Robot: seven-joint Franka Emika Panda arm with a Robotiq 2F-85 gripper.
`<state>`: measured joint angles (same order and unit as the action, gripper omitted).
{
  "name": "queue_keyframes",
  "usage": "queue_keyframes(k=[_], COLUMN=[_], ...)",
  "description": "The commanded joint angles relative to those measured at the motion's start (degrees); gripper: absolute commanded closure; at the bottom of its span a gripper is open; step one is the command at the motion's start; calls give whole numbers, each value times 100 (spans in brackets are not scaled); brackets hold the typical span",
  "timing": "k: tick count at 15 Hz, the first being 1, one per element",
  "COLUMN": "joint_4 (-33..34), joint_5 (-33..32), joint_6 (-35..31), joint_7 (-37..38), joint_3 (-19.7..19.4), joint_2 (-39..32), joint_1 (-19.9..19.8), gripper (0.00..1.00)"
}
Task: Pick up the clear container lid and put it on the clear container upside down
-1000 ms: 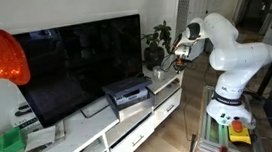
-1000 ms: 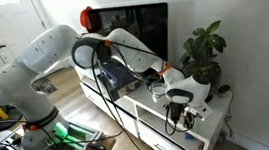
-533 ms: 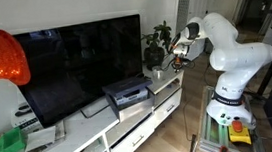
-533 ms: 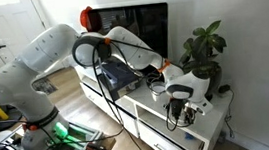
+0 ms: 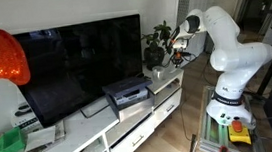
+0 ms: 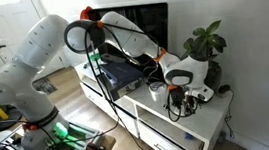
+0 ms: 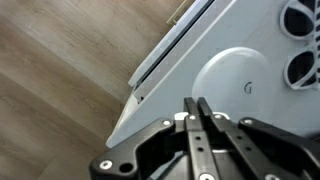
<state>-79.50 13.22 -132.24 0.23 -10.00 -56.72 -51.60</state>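
Observation:
My gripper [image 7: 197, 102] is shut, its two black fingers pressed together with the clear lid between them. It hangs over the end of the white TV cabinet [image 7: 170, 60], holding the round clear lid marked "G" [image 7: 240, 80]. In both exterior views the gripper [image 5: 178, 50] [image 6: 176, 103] is at the plant end of the cabinet. A small clear container [image 6: 156, 88] seems to stand on the cabinet top just beside the gripper.
A large TV [image 5: 84, 56], a black box [image 5: 127, 90] and a potted plant [image 6: 200, 48] are on the cabinet. Two dark round openings [image 7: 298, 40] lie beside the lid. Wooden floor [image 7: 60, 90] is below the cabinet edge.
The gripper has risen a little above the cabinet end and the arm's wrist has lifted; the fingers remain together.

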Motion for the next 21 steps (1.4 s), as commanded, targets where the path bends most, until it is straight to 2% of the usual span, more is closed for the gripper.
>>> queue_keyframes(k=[1, 5, 9, 11, 15, 21], joint_4=[-1161, -2036, -2604, -2828, -2987, -2561], joint_5=[-378, -547, -241, 33, 744, 1338], joint_6=[22, 50, 424, 497, 621, 764], joint_7=[-792, -1956, -3096, -3371, -3677, -3413], joint_3=[-62, 85, 359, 479, 674, 752], joint_2=[1044, 2029, 2804, 3032, 3090, 2514], joint_1=[109, -19, -227, -233, -142, 55], gripper=[99, 99, 99, 99, 99, 99])
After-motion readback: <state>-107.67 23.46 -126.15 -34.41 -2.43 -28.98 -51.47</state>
